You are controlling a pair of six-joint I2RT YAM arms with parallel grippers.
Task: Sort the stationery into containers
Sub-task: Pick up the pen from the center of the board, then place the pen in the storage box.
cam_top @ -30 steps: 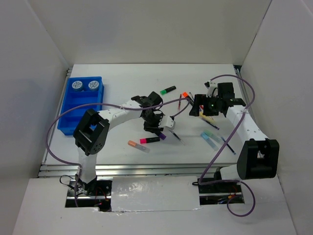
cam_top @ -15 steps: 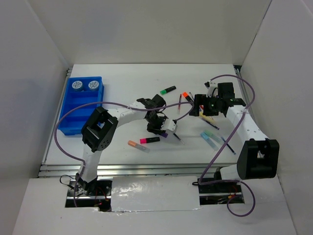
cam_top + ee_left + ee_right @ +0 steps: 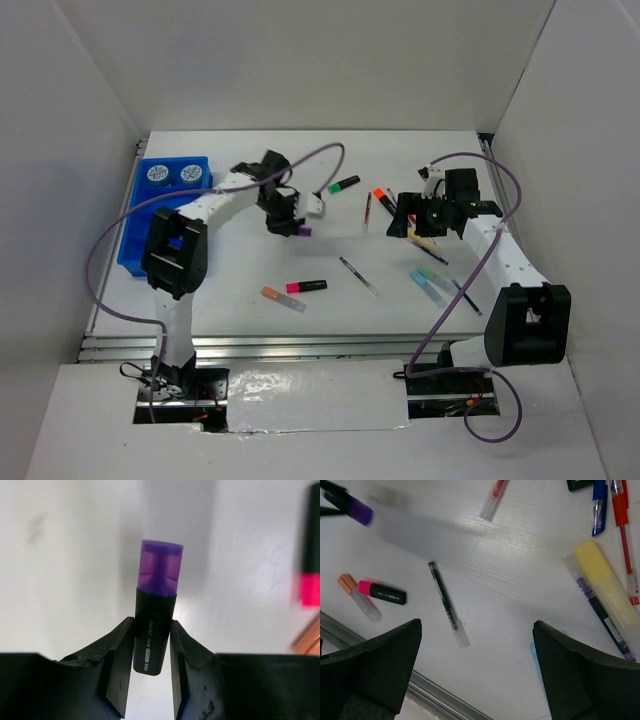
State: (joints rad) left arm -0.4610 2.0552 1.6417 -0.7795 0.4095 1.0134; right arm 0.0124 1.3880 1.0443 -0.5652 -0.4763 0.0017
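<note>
Purple highlighter (image 3: 156,605): dark barrel pinched by the left gripper (image 3: 151,630), cap pointing outward, above the table (image 3: 230,300).
Left gripper: narrowly closed on it, right of the blue tray (image 3: 135,225).
Right gripper (image 3: 476,627): wide apart, empty.

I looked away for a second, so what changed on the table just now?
The left claw, gripping the purple highlighter, swung from mid-table leftward toward the blue tray. The right claw stayed open in place; the loose pens and highlighters did not move.
</note>
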